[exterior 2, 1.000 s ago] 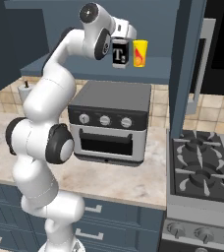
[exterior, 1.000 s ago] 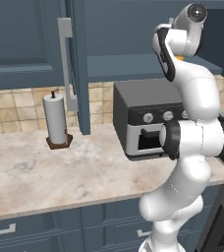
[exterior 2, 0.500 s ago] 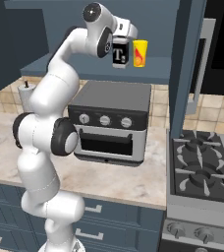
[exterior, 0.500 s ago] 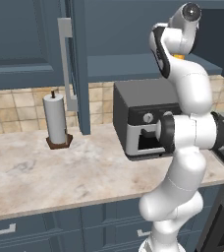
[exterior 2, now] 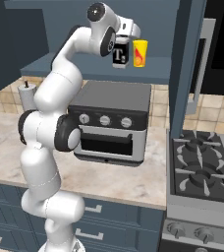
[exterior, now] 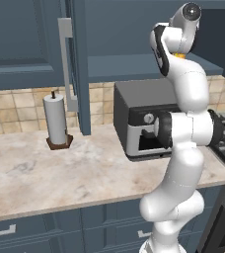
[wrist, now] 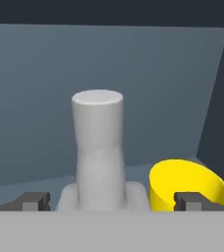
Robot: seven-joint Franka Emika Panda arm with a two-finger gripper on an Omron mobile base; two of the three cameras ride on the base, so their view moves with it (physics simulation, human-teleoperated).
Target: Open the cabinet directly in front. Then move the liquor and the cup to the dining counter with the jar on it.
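The cabinet (exterior 2: 190, 74) stands open, its doors swung out toward me with a silver bar handle (exterior: 65, 64) on the left one. On its shelf the liquor (exterior 2: 120, 55), with a black label and a white T, stands just left of the yellow cup (exterior 2: 140, 53). My gripper (exterior 2: 124, 39) hangs over the bottle, open. In the hand view the pale neck of the liquor (wrist: 99, 147) rises between the two fingertips (wrist: 33, 201), untouched, and the cup (wrist: 187, 184) sits by the right tip. The dining counter and the jar are out of view.
A grey toaster oven (exterior 2: 111, 120) sits on the marbled counter (exterior: 60, 173) right under the shelf. A paper towel roll (exterior: 55, 121) stands to the left. A gas stove (exterior 2: 202, 162) lies to the right, past the open right door.
The arm's upper links have turned slightly while the hand stays over the bottle. The jaws remain wide. Bottle and cup have not moved.
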